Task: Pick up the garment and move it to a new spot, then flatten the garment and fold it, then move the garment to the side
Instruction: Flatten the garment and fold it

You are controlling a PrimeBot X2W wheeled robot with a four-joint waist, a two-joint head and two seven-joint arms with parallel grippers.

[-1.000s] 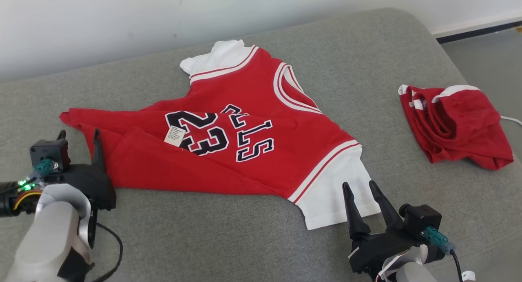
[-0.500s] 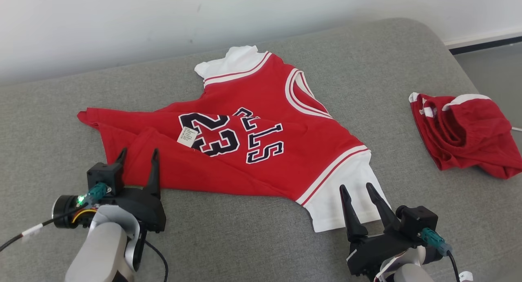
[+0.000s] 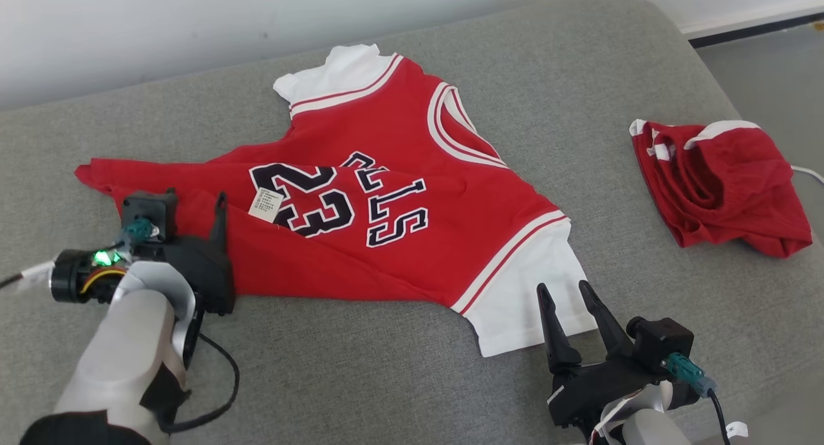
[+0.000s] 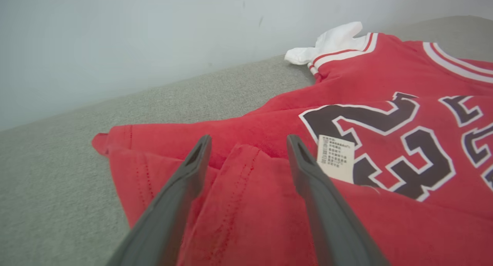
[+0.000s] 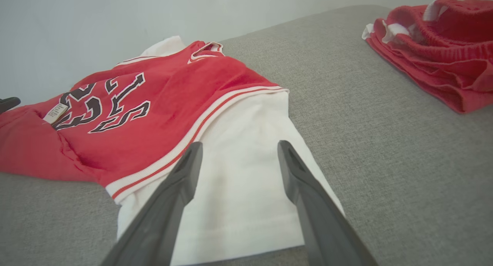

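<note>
The garment (image 3: 399, 142) is a red jersey with white sleeves and dark "23" lettering, lying spread on a grey cushion (image 3: 386, 380). Its bottom hem is folded over toward the number, with a white label showing. My left gripper (image 3: 196, 197) is open low over that folded hem; in the left wrist view the left gripper (image 4: 249, 138) straddles a red fold of the garment (image 4: 385, 73). My right gripper (image 3: 564, 286) is open over the near white sleeve; in the right wrist view the right gripper (image 5: 240, 144) stands above the sleeve of the garment (image 5: 161, 116).
A second red garment (image 3: 721, 181), crumpled, lies at the cushion's right side and shows again as the crumpled garment (image 5: 435, 39) at upper right. A white cable (image 3: 808, 172) runs beside it. A pale wall stands behind the cushion. The cushion's rounded right edge drops to the floor.
My left gripper has moved from beside the garment's left end onto the folded hem. The right gripper stays over the white sleeve. The head camera has shifted.
</note>
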